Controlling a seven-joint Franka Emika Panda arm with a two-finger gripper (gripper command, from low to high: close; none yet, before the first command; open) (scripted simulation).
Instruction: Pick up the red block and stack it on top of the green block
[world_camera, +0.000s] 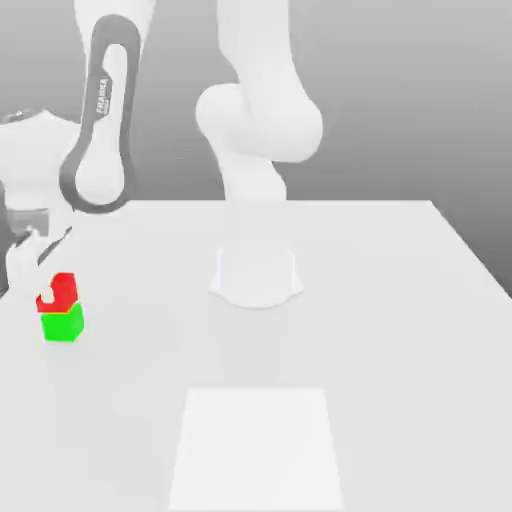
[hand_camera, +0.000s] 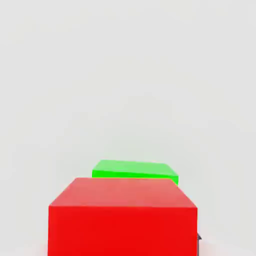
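Where the red block lies: the red block (world_camera: 62, 290) sits on top of the green block (world_camera: 62, 325), touching it, directly under the gripper (world_camera: 37, 262) and a shade towards the exterior view's right of it.
Seen from the hand: the red block (hand_camera: 122, 220) is very close beneath the camera; a strip of the green block (hand_camera: 135, 170) peeps out past its far edge, so the two are not quite flush.
Gripper state: I cannot tell whether it clamps the red block or has let it go.
Relation the next move turns on: the stack is straight below the tool, so my judgement is that a clean vertical lift away matters; any sideways drag could push the red cube off.
Long axis: none, both are cubes; the red faces look roughly square to the green ones.
Task standing: by the look of it, the stacking is done or nearly so.
Writing: dark lettering runs along the grey-rimmed arm link (world_camera: 103, 95); probably the maker's name, too small to read surely. Blocks and table (world_camera: 400, 300) are bare of marks.
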